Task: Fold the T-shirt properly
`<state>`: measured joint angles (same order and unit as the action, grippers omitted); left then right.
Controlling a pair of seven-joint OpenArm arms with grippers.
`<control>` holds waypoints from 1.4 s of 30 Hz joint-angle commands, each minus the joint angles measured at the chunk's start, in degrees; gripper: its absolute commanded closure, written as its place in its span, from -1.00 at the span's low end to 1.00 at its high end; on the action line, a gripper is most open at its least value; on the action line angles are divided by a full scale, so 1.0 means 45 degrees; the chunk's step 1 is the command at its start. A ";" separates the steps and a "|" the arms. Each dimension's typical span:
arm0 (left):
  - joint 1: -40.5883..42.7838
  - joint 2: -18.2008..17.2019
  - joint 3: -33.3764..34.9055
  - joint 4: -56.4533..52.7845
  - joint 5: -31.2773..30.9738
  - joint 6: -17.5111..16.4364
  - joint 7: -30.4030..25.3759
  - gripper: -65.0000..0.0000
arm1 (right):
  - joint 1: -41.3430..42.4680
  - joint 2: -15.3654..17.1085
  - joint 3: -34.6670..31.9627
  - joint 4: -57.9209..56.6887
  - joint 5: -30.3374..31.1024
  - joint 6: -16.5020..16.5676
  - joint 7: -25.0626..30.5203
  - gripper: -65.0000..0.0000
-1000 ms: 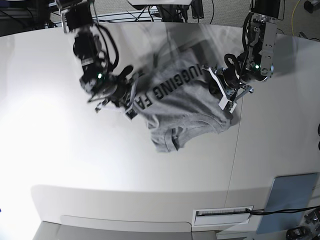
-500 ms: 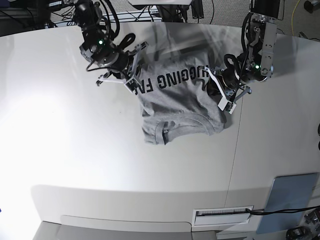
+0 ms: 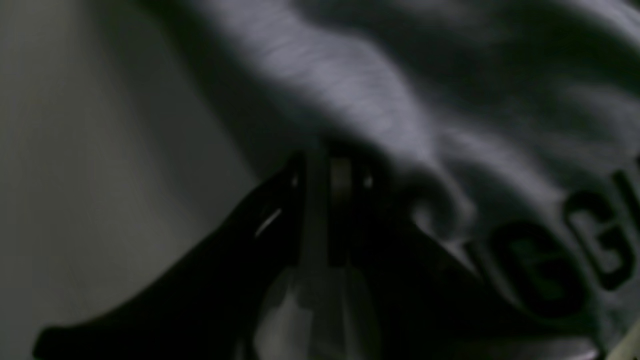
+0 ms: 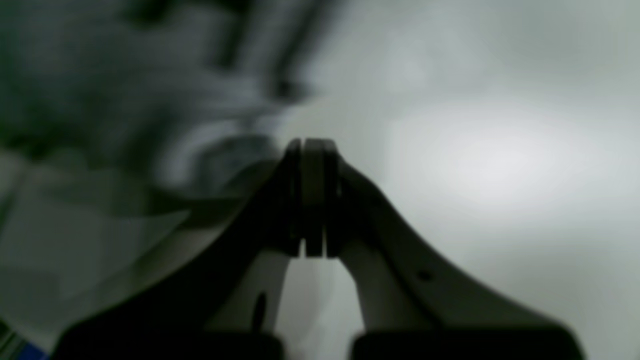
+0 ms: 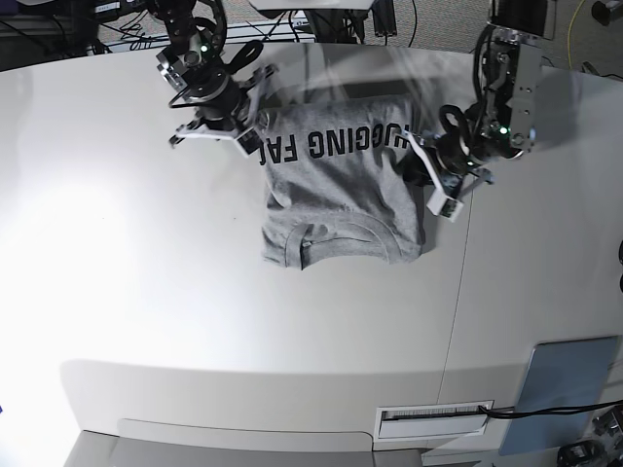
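Note:
The heather-grey T-shirt [image 5: 341,199] lies folded on the white table [image 5: 146,292], its black "HUGGING FAC" lettering upside down along the far edge and its crew neck toward the front. My right gripper [image 5: 251,136] is at the shirt's far left corner, shut on the cloth. In the right wrist view its fingers [image 4: 312,147] are pressed together beside the blurred grey shirt [image 4: 100,75]. My left gripper [image 5: 421,161] is at the shirt's right edge. In the left wrist view it [image 3: 330,167] is shut on bunched cloth of the shirt [image 3: 350,75] next to the lettering.
A flat blue-grey pad [image 5: 569,394] lies at the table's front right corner. A seam [image 5: 456,311] runs down the table right of the shirt. A slotted label plate [image 5: 433,416] sits at the front edge. Cables and stands crowd the back edge.
My right gripper has moved toward the back and right, pulling the shirt's left corner with it. The shirt now lies straighter, its lettering level. My left gripper has barely moved.

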<state>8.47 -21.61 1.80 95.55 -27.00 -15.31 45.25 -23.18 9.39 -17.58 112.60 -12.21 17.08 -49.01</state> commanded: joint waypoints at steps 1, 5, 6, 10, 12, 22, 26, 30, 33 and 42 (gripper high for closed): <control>-0.0185 -0.0311 -0.0053 0.0262 -0.0034 0.0000 -0.0316 0.78 | 0.0034 0.0049 0.0029 0.0335 -0.0121 -0.0248 0.0316 1.00; -0.0117 -0.0952 -0.0073 0.0695 0.0214 0.0019 -0.0612 0.92 | -0.0044 0.0466 0.0296 0.0767 -0.0141 -0.1292 0.0656 1.00; -0.0053 -0.1049 -0.0180 0.0865 0.0350 0.0024 -0.0719 0.97 | -0.0087 0.0597 0.0461 0.0937 -0.0141 -0.1574 0.0685 1.00; 0.0466 -0.1195 -0.1277 0.1579 0.0267 0.0015 -0.0840 1.00 | -0.0505 0.0879 0.1880 0.1710 0.0214 -0.2021 0.0573 1.00; 0.0806 -0.1190 -0.2089 0.1914 -0.0199 -0.0034 -0.0826 1.00 | -0.0782 0.0879 0.2963 0.2025 0.0573 -0.2011 0.0461 1.00; 0.4663 -0.1190 -0.6275 0.3094 -0.3079 -0.2259 -0.0597 1.00 | -0.3575 0.0874 0.6781 0.3619 0.2924 -0.1666 -0.1311 1.00; 0.6698 -0.1190 -0.7164 0.3191 -0.3793 -0.2288 -0.0593 1.00 | -0.4872 0.0874 0.7101 0.4711 0.3648 -0.1666 -0.2827 1.00; 0.8777 -0.1069 -0.7252 0.3152 -0.3915 -0.2637 -0.0602 1.00 | -0.6227 0.0860 0.7087 0.4979 0.3963 -0.1481 -0.4235 1.00; 1.0054 -0.0593 -0.7038 0.2710 -0.3905 -0.3381 -0.0656 1.00 | -0.7349 0.0797 0.7087 0.4979 0.4187 -0.1316 -0.4847 1.00; 1.0248 0.0597 -0.4420 -0.2331 -0.0170 -0.4877 -0.3468 1.00 | -1.0030 0.0801 0.6373 0.1263 0.4940 -0.1025 -0.0962 1.00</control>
<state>53.56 -18.44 -17.76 84.47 -27.27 -36.84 29.65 -67.29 12.69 10.85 117.36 10.28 12.51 -53.15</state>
